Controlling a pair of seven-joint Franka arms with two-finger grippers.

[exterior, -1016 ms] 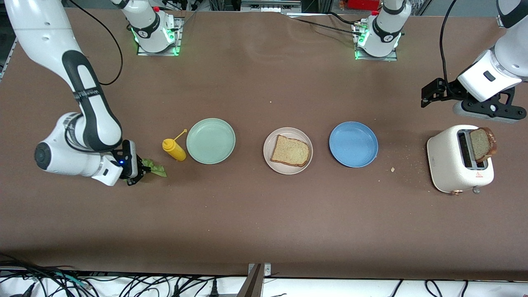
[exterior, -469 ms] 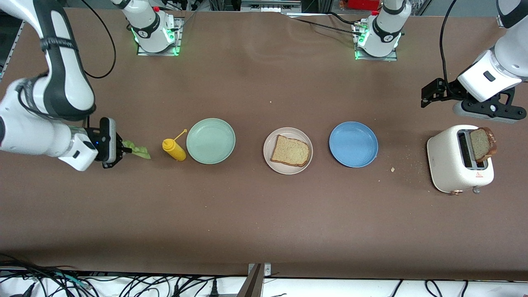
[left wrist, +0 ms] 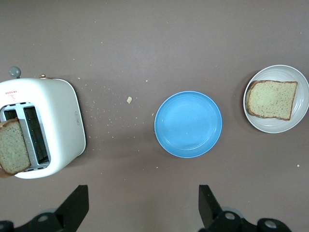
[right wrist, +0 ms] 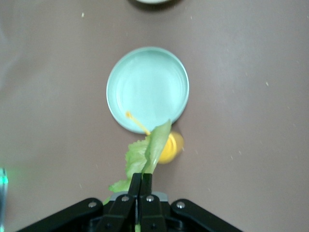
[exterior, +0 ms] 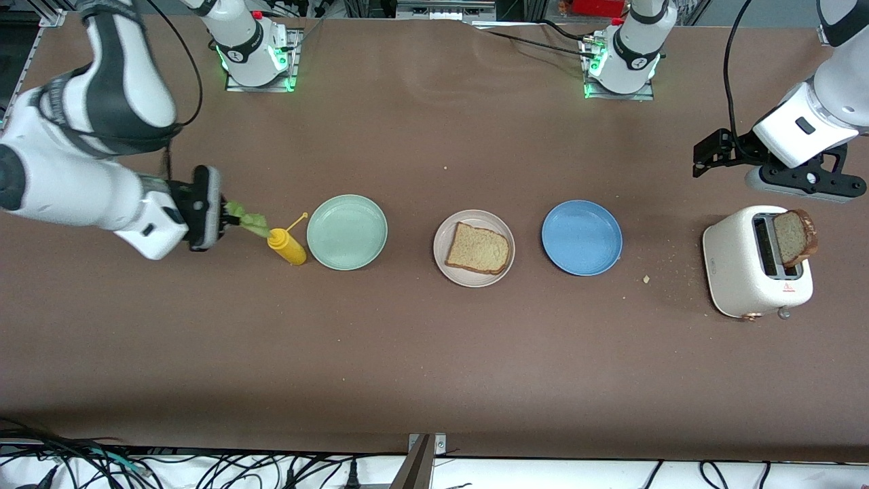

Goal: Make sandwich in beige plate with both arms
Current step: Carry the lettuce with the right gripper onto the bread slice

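the desk (exterior: pixel 434 353) carries the toaster (exterior: pixel 747 272) with one slice (exterior: pixel 796 236) raised, likely for the waiting left gripper (left wrist: pixel 142 205), spread above it. the beige plate (exterior: pixel 441 268) holds a bread slice (exterior: pixel 478 248) at centre. the right gripper (exterior: pixel 231 217) pinches lettuce (exterior: pixel 252 221) over the mustard bottle (exterior: pixel 288 247) (partly hidden by the leaf).
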